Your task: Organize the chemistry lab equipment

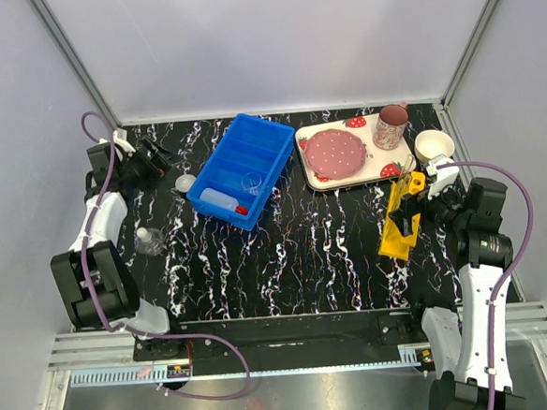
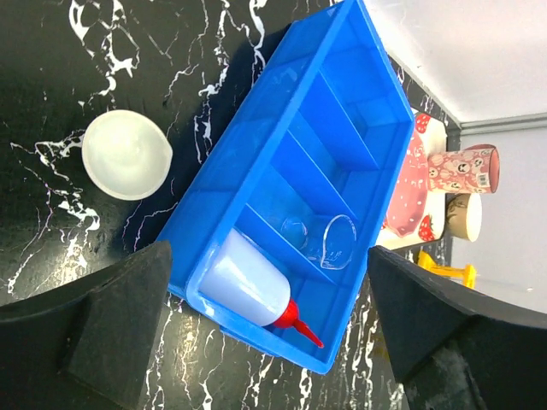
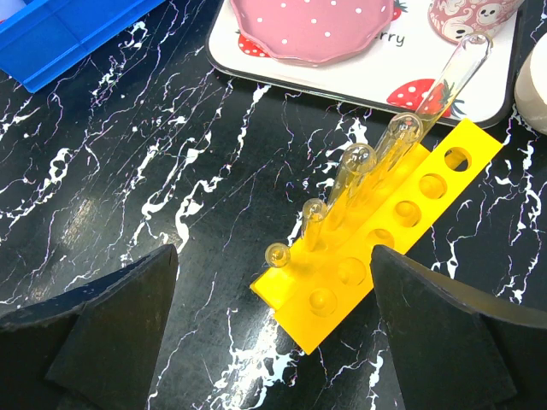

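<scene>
Black fingers of the left end effector (image 2: 269, 256) stand spread wide and empty, hanging over the left flank of the blue bin (image 1: 250, 132). Inside the bin, the squeeze bottle (image 2: 248, 282) lies on its side in the compartment nearest the robot, red nozzle toward the corner. A beaker (image 2: 338, 242) sits in the next compartment along. Outside the bin, the white dish (image 2: 126, 154) rests on the bench (image 1: 305, 259) just beside the left wall, not touching it. A clear vessel (image 1: 149, 240) stands well off the bin's near-left corner, close to the left arm.

Well to the right of the bin, the right end effector (image 3: 273, 256) is equally open and empty above the yellow rack (image 3: 427, 184). Five tubes (image 3: 355, 166) lean in the rack's holes. The strawberry tray (image 1: 374, 160), pink mug (image 1: 392, 126) and cream bowl (image 1: 435, 145) lie beyond the rack, right of the bin.

The dish looks the likeliest next pick for the left arm. Being low, round and smooth, it probably wants a straight descent with the fingers straddling its rim. The finger nearer the bin should keep off the wall, and the squeeze should be gentle, since a shallow rim may skid out. The empty far compartments offer room to set it down without knocking the glass.
</scene>
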Robot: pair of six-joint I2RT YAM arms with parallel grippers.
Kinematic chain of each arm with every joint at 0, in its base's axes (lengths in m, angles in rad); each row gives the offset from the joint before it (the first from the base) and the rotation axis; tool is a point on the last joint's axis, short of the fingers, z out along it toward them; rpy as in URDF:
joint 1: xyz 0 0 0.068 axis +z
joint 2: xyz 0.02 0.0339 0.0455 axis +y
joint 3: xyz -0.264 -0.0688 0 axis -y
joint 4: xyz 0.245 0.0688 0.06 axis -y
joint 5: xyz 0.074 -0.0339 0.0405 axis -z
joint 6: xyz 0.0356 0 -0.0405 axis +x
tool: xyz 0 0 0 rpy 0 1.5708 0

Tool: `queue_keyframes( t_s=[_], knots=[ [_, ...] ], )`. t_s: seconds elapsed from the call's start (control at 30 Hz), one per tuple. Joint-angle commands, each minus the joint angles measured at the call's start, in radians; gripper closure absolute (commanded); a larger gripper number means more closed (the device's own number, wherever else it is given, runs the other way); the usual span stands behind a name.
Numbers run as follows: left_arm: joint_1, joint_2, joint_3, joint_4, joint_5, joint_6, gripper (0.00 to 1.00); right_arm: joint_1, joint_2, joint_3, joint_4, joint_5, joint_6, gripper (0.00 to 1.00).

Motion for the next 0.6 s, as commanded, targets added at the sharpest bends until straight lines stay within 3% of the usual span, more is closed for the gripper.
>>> queue_keyframes(
  t_s=[0.0, 0.27, 0.57],
  knots=[
    [0.039, 0.052, -0.008, 0.113, 0.109, -0.065, 0.01, -0.005, 0.002, 0.0, 0.021, -0.023, -0.013, 0.0],
    [0.049, 0.21, 0.058, 0.052, 0.011, -0.019, 0.05, -0.005, 0.004, 0.0, 0.021, -0.023, -0.013, 0.0],
    [0.046, 0.353, 0.142, -0.011, -0.045, 0.011, 0.21, -0.005, 0.008, -0.001, 0.021, -0.023, -0.014, 0.0]
  ],
)
